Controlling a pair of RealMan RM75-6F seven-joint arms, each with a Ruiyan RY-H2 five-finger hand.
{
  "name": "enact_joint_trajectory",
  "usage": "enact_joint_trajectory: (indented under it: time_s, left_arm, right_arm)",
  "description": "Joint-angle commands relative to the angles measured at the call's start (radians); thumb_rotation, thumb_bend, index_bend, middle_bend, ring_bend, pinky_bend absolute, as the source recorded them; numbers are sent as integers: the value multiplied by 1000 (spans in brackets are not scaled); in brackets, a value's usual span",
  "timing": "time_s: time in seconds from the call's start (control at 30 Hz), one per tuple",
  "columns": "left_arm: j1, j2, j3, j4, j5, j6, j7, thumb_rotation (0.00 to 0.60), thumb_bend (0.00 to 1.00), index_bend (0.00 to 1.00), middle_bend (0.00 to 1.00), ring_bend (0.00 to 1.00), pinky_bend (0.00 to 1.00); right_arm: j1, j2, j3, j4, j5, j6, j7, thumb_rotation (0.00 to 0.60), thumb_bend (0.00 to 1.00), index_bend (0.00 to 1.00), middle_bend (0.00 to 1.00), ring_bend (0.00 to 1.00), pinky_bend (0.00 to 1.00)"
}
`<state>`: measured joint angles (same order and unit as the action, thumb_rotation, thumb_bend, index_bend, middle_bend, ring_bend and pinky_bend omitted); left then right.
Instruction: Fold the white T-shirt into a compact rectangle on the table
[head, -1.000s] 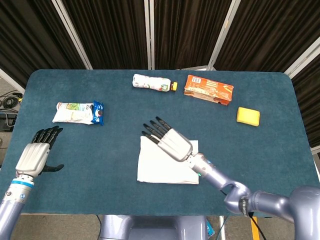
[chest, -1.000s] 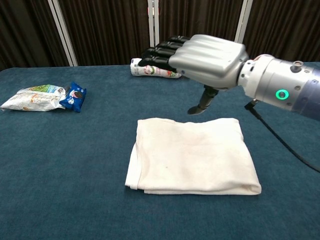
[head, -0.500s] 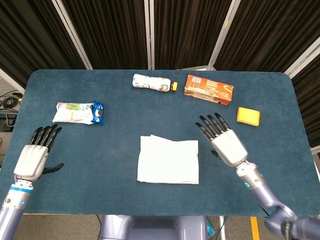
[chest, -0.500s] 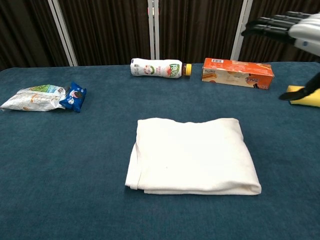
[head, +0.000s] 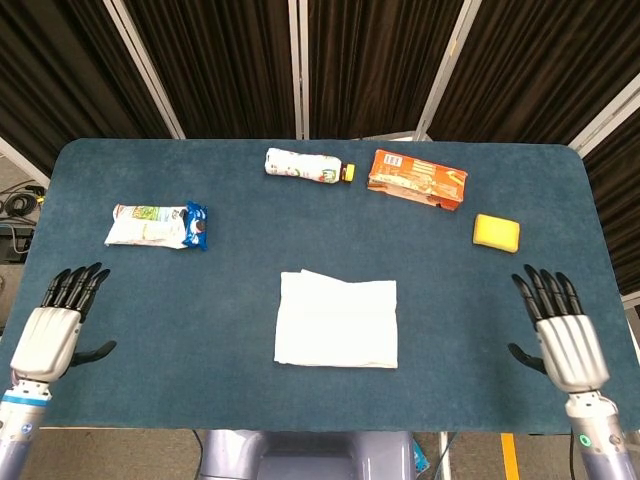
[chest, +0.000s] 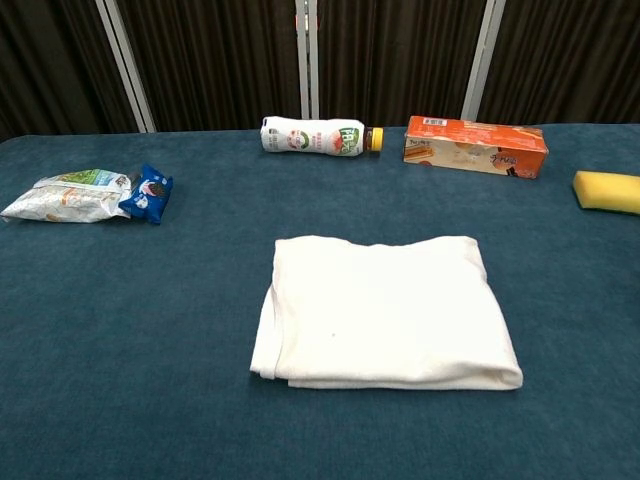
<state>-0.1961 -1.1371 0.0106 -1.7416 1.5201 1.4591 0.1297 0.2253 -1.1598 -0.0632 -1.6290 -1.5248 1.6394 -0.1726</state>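
The white T-shirt (head: 337, 320) lies folded into a compact rectangle near the front middle of the blue table (head: 250, 240); the chest view shows the T-shirt (chest: 385, 312) flat, with layered edges at its left and front. My left hand (head: 52, 325) hovers at the table's front left corner, fingers straight and apart, holding nothing. Over the front right edge, my right hand (head: 564, 332) is likewise open and empty. Both hands are far from the shirt and appear only in the head view.
A snack bag (head: 158, 226) lies at the left. At the back are a lying bottle (head: 307, 166) and an orange carton (head: 417, 179). A yellow sponge (head: 496, 232) sits at the right, beyond my right hand.
My right hand has risen and swung back to the front right edge, leaving the chest view. My left hand has drawn back slightly toward the front edge. The shirt stayed put.
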Motion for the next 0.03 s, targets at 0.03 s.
enact_joint_trajectory:
  time_s: [0.03]
  left_arm:
    - [11,12,2,-8,14,16,-14,600,0,0,0,0,0]
  right_arm:
    - [-40,-14,-1,44,-17,37,31,600,0,0,0,0,0]
